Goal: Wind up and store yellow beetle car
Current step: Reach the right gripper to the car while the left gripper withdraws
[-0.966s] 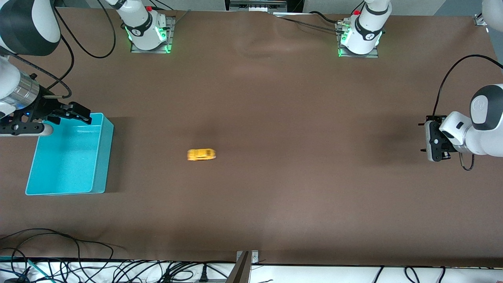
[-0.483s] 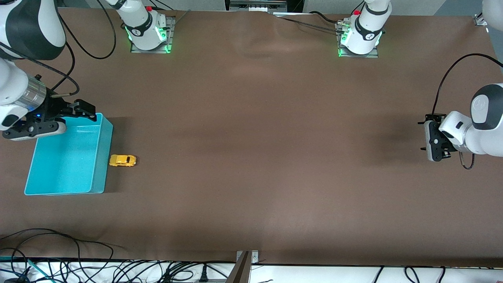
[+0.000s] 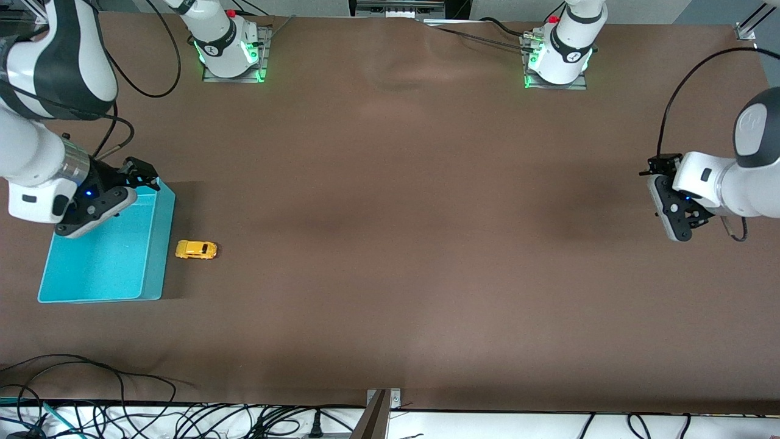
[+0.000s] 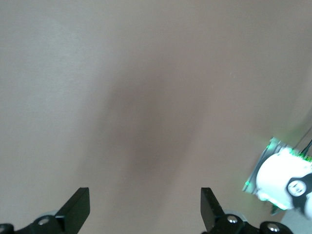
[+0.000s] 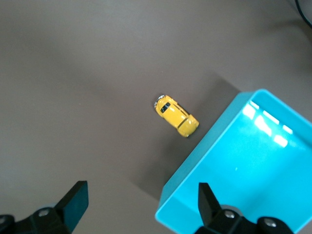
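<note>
Yellow-orange and tiny, the beetle-shaped toy car with dark windows point(image 3: 195, 250) is seen standing on its wheels on the brown table covering point(image 3: 402, 244), just beside the outer wall of the turquoise plastic bin point(image 3: 152, 268) and not inside it. In the right wrist view the yellow beetle car point(image 5: 176, 115) is shown lying close to the middle of the bin's long side, apart from the wall by a narrow gap.

The right gripper point(image 3: 141, 172) is held over the bin's edge nearest the robot bases, its fingers spread wide and nothing between them. The left gripper point(image 3: 670, 204) waits above bare table toward the left arm's end, likewise wide open and empty.

Storing is judged to be the step in hand, since the car is at rest outside the bin. For the next move, the right gripper would need to be brought over the car, lowered with its fingers straddling the narrow body, and closed on the sides; care would be called for so that the bin wall is not struck.
</note>
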`<state>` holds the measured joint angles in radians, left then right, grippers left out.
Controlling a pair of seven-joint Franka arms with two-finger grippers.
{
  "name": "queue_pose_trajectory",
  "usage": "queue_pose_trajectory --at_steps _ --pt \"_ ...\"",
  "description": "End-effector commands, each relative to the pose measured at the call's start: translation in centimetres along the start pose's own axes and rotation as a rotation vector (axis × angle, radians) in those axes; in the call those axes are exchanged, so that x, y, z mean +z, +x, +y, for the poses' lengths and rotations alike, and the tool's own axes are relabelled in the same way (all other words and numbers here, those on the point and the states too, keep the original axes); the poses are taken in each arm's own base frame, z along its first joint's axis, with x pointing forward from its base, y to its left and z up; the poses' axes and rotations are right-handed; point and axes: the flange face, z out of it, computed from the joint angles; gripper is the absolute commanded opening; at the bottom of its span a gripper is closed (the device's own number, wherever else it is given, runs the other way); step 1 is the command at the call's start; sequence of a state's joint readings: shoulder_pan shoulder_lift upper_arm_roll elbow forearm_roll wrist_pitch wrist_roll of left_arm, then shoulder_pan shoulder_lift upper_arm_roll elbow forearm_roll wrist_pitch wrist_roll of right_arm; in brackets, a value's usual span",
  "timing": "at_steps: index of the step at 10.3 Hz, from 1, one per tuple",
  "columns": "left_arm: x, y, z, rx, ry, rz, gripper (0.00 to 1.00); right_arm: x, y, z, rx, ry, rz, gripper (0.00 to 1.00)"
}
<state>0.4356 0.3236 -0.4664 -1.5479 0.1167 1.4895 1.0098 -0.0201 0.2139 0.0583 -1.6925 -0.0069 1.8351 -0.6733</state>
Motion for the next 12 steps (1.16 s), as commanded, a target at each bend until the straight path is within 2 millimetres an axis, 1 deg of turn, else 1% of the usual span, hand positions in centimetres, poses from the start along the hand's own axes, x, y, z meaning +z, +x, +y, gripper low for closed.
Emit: queue_pose_trajectory --at_steps 1,2,3,4,5,6,7,8,9,10,11,12 --pt "-4.8 0.7 3.1 -0.173 0.025 0.012 1.0 2.4 0.7 0.9 -0.123 -0.002 0.009 1.0" --pt "-6.2 1.2 5.2 -0.238 0.061 0.004 1.0 3.9 0.9 1.1 -0.139 -0.005 0.013 1.0" --pt "-7.3 1.6 6.9 -0.299 0.095 0.0 1.0 5.4 1.0 1.2 -0.192 -0.024 0.033 1.0" --pt "-8.0 1.4 7.4 -0.374 0.102 0.028 1.0 6.9 1.2 1.4 -0.25 -0.04 0.048 1.0" --pt "-8.4 1.1 7.5 -0.451 0.082 0.069 1.0 8.0 1.5 1.6 -0.274 -0.044 0.051 1.0" --pt "-8.9 0.4 7.3 -0.502 0.077 0.13 1.0 8.9 1.6 1.7 -0.28 -0.048 0.056 1.0" --pt "-9.0 -0.1 7.9 -0.519 0.106 0.168 1.0 10.3 1.6 1.6 -0.299 -0.056 0.063 1.0" --pt "-9.0 -0.9 9.5 -0.59 0.131 0.188 1.0 12.4 1.2 1.4 -0.336 -0.072 0.076 1.0" --pt "-9.2 -0.5 11.8 -0.706 0.142 0.197 1.0 13.7 0.8 1.2 -0.353 -0.082 0.083 1.0" --pt "-9.9 -0.4 13.4 -0.833 0.149 0.219 1.0 14.2 0.7 1.0 -0.356 -0.079 0.08 1.0" --pt "-10.3 -1.0 13.7 -0.89 0.142 0.236 1.0 14.8 0.7 1.0 -0.356 -0.071 0.075 1.0" --pt "-10.8 -1.4 14.2 -0.899 0.149 0.247 1.0 15.7 0.8 1.1 -0.372 -0.069 0.071 1.0"
